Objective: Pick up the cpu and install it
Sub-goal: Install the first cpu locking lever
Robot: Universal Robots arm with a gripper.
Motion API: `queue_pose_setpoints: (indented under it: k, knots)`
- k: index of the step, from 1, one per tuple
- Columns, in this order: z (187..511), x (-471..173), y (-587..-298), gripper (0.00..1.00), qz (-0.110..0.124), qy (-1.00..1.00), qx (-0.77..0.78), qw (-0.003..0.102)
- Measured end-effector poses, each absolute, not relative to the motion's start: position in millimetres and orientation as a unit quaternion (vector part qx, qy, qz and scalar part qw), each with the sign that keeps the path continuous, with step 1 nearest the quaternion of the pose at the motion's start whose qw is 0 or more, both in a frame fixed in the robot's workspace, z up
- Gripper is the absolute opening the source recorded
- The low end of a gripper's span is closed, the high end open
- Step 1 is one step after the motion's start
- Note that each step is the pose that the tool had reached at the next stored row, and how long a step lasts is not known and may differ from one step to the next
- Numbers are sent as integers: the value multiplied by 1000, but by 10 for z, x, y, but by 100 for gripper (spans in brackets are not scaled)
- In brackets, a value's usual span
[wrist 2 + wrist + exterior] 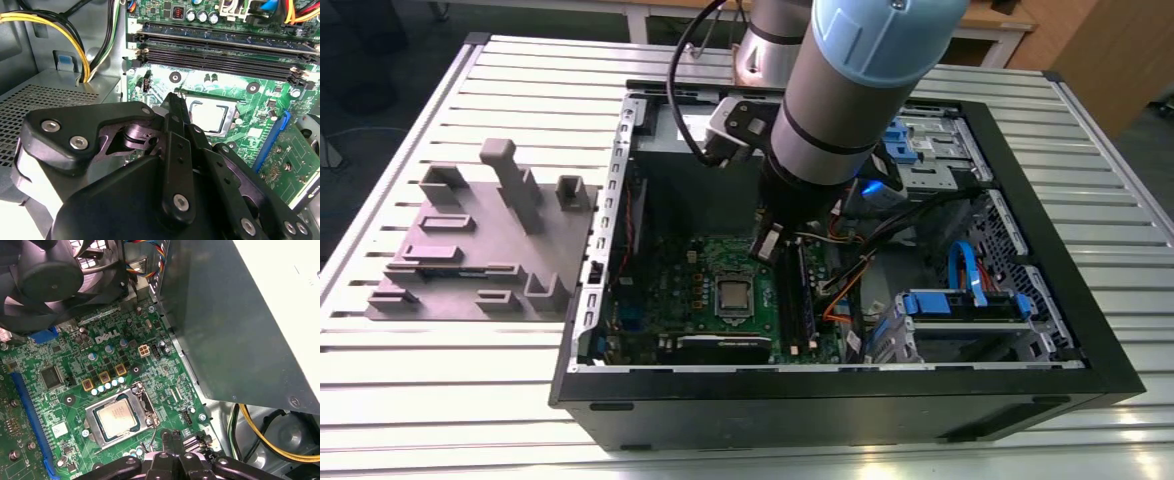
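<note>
Surface (480,400) first: you have a slatted metal bench carrying an open computer case (854,400), with a grey fixture block (480,250) close beside it at the exterior view's left. Inside the case the green motherboard (680,290) lies flat, the long black RAM slots (225,50) running along one edge of it.

Your arm (854,90) reaches down into the case from above, its forearm steeply angled and the wrist pointing nearly straight at the board. The end effector (176,102) hangs above the board with its fingers drawn together to a narrow tip; you can see nothing held between them in both wrist views.

The cpu (120,416) already sits in its socket, framed by the metal retention bracket (97,432), its silver top face up. In the exterior view the cpu (735,296) lies at about seven o'clock from the fingertips, near but not touching. In the second wrist view it sits just beyond the tip, at roughly four o'clock. The chip is square, so it offers you no long axis to align with.
</note>
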State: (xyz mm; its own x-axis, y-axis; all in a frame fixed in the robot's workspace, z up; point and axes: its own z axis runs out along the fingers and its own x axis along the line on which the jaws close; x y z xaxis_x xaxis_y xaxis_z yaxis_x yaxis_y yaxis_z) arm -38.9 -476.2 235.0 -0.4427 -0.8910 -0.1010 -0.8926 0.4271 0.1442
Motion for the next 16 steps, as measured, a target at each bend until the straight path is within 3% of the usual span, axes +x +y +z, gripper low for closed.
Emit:
queue_pose_setpoints:
  k: [16]
  knots:
    - [2350, -399, -4781, 11, 88, 829, -553, 2]
